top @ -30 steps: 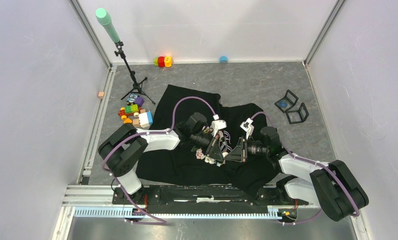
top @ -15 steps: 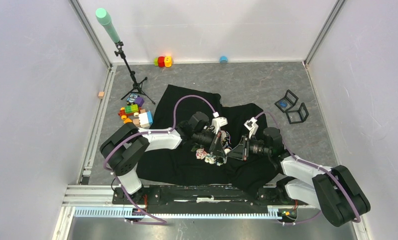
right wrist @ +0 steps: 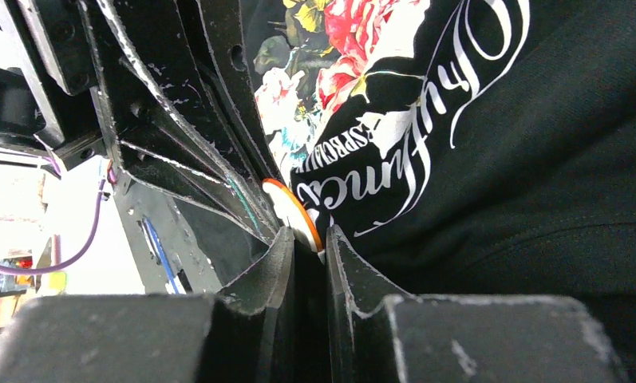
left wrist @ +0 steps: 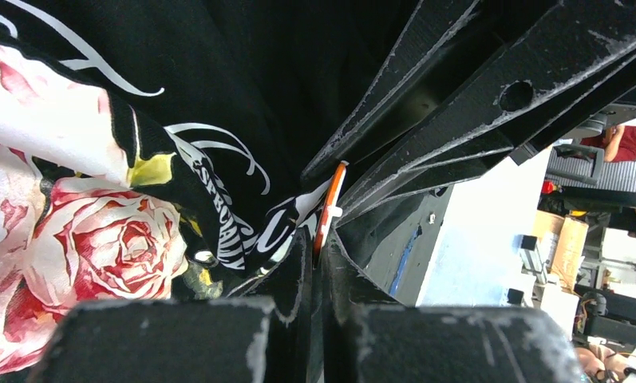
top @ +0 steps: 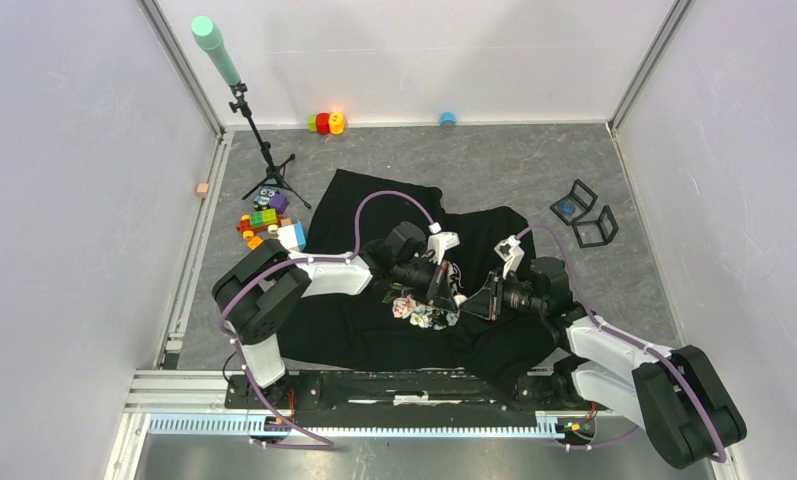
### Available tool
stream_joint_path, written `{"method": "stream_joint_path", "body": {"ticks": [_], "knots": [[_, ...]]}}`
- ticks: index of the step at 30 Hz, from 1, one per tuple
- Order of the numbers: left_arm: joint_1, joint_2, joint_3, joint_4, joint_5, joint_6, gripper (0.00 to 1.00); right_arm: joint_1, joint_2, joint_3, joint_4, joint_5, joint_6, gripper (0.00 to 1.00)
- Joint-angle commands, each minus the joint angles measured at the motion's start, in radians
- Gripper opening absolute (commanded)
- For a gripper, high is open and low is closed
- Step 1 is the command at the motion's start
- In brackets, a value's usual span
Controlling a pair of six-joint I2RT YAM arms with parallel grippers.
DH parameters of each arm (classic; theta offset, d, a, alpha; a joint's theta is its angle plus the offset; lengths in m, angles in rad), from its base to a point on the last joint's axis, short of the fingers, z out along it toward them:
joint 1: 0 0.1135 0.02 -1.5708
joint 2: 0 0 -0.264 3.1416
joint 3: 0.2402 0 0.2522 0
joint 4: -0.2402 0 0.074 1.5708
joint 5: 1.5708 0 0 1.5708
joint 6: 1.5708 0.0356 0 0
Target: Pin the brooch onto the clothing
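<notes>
1. The right gripper [right wrist: 308,239] has its fingers a narrow gap apart, clamped on the near rim of the brooch [right wrist: 292,209]. The brooch is a white disc with an orange edge that juts out ahead of the fingertips.
2. The left gripper [left wrist: 314,257] has its fingers pressed together. The brooch stands edge-on right at their tips, but it cannot be told whether they nip its pin, a fold of cloth or nothing.
3. The two grippers meet tip to tip, so neither arm is nearer; the brooch sits between them.
4. The shirt's printed part lies just to the left of the right fingers, its white lettering [right wrist: 394,152] bunched against the disc's face.
5. The coming move likely depends on the disc being on edge, its flat side toward the cloth.
</notes>
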Motion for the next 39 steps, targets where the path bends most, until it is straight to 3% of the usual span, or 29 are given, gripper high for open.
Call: {"method": "stream_joint_path", "body": {"ticks": [1,19,23,25,27,31,39], "knots": [[-0.044,0.015,0.068,0.066,0.051,-0.105,0.02,-0.003,-0.025,0.013,0.033,0.089,-0.048,0.15],[-0.037,0.065,0.095,0.073,0.0,-0.187,0.02,-0.003,-0.147,0.059,-0.105,0.078,-0.141,0.36],[-0.037,0.054,0.093,0.05,-0.021,-0.169,0.02,-0.003,-0.172,0.064,-0.118,0.095,-0.148,0.5],[-0.037,0.041,0.092,0.033,-0.041,-0.152,0.12,-0.003,-0.185,0.066,-0.126,0.104,-0.154,0.58],[-0.037,0.025,0.091,0.016,-0.065,-0.134,0.31,-0.003,-0.2,0.069,-0.14,0.121,-0.163,0.61],[-0.037,-0.021,0.092,-0.039,-0.123,-0.087,0.55,-0.003,-0.245,0.08,-0.167,0.164,-0.171,0.66],[-0.035,-0.21,0.055,-0.176,-0.338,0.048,0.85,-0.005,-0.31,0.18,-0.274,0.323,-0.141,0.79]]}}
